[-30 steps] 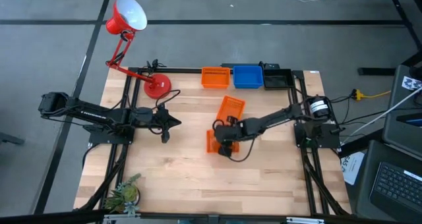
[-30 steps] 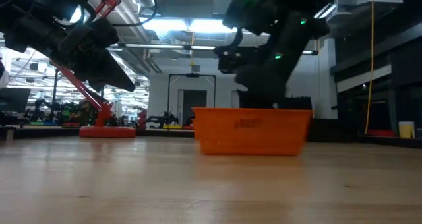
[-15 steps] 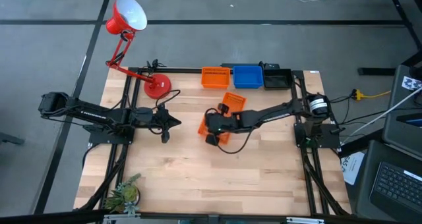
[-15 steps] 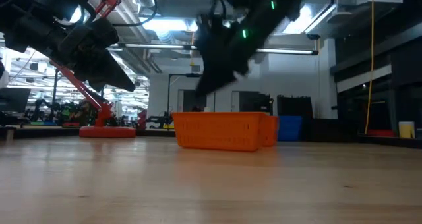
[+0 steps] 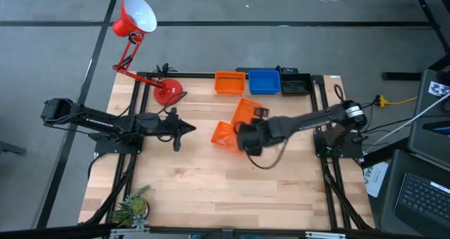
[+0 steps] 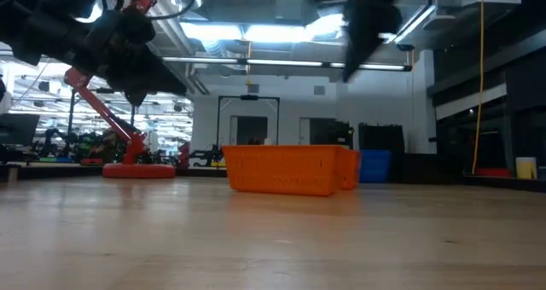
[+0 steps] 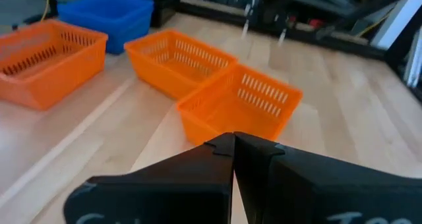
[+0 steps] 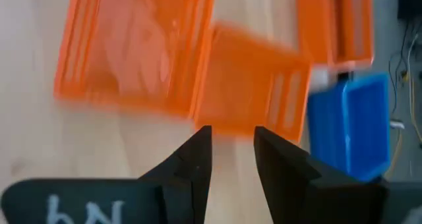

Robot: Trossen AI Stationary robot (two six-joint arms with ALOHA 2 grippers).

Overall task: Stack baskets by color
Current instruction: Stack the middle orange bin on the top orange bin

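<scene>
Three small orange plastic baskets with perforated walls lie on the pale wooden tabletop point(image 5: 204, 183). One orange basket point(image 5: 229, 82) stands in a row along the far edge, with a blue plastic basket point(image 5: 264, 81) of the same shape just beside it and a black basket point(image 5: 295, 84) next in line. The other two sit out in the middle: the nearer loose orange basket point(image 5: 223, 135) and the farther loose orange basket point(image 5: 246, 110) touch at a corner, both turned at an angle to the row.

The right claw point(image 5: 250, 136) hovers above the middle of the tabletop, right beside the two loose baskets. In the right wrist view its dark fingers point(image 8: 194, 161) stand apart with a gap between them and nothing is held there.

The left claw point(image 5: 188, 129) hangs over the left half of the tabletop, well apart from the baskets, its fingers pressed together and empty.

A red desk lamp point(image 5: 137, 21) stands with its round base at the far left corner.
</scene>
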